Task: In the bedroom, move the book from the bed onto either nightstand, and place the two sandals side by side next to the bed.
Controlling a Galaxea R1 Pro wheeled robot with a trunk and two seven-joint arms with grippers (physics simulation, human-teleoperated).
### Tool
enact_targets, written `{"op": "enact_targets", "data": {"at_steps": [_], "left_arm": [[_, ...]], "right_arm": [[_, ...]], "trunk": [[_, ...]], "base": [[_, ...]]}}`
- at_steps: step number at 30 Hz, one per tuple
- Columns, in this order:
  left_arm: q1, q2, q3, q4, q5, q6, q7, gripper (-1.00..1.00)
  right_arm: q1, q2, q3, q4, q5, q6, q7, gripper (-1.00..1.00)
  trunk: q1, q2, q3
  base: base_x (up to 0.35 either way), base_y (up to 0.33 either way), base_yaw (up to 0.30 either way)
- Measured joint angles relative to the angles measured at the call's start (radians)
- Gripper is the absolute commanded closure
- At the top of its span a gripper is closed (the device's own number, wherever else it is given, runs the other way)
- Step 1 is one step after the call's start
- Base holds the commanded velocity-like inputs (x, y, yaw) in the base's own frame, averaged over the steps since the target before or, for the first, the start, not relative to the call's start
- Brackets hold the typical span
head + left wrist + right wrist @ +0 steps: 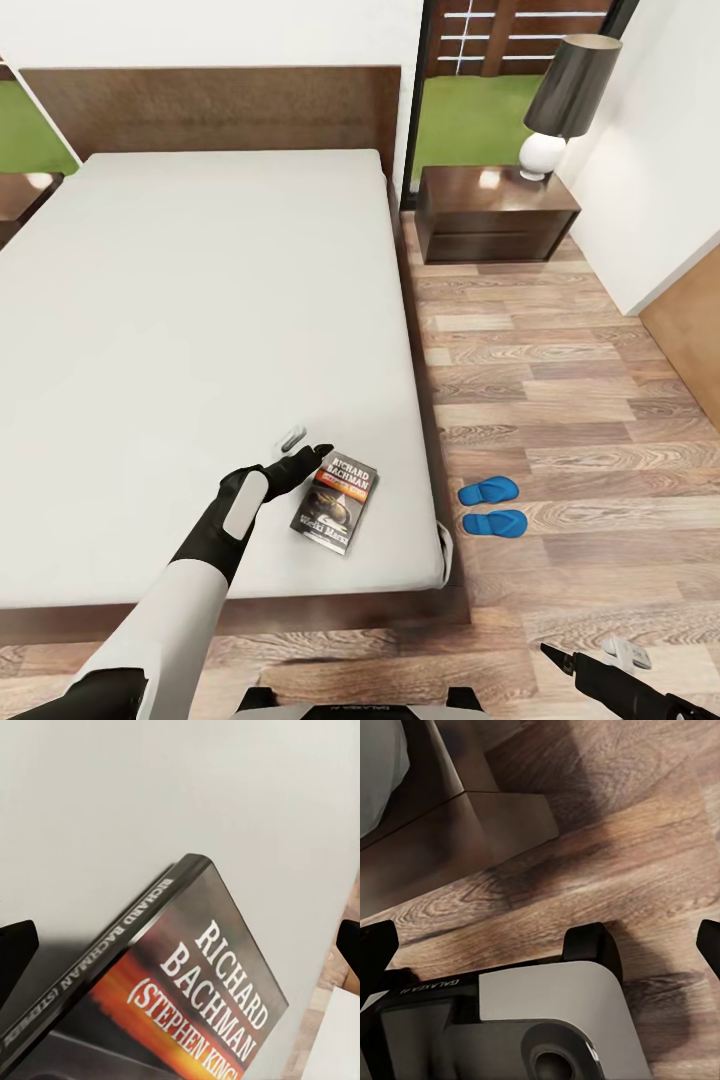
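Our left hand (300, 448), spread, reaches the book (335, 502) on the bed (200, 300).
Fingers flank its spine to grip; sandals (492, 506) already paired on the floor; right hand (590, 665) hangs spread.

The left arm (165, 610) has a white forearm shell that gives way to black at the wrist, where a pale grey panel is set in. Its end effector (305, 452) is black with one light grey piece. The right end effector (590, 668) is likewise black and pale grey. The base (510, 1027) is white and black, apparently lettered "GALAXEA".
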Motion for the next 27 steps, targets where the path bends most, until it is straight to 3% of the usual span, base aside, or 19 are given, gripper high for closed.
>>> {"op": "enact_targets", "data": {"at_steps": [24, 27], "left_arm": [[0.0, 0.0, 0.0, 0.0, 0.0, 0.0, 0.0, -1.0], [0.0, 0.0, 0.0, 0.0, 0.001, 0.0, 0.0, -1.0]], "right_arm": [[0.0, 0.0, 0.0, 0.0, 0.0, 0.0, 0.0, -1.0], [0.0, 0.0, 0.0, 0.0, 0.0, 0.0, 0.0, -1.0]], "trunk": [[0.012, -0.021, -0.009], [0.023, -0.042, -0.019]], "base": [[0.0, 0.0, 0.0], [0.0, 0.0, 0.0]]}}
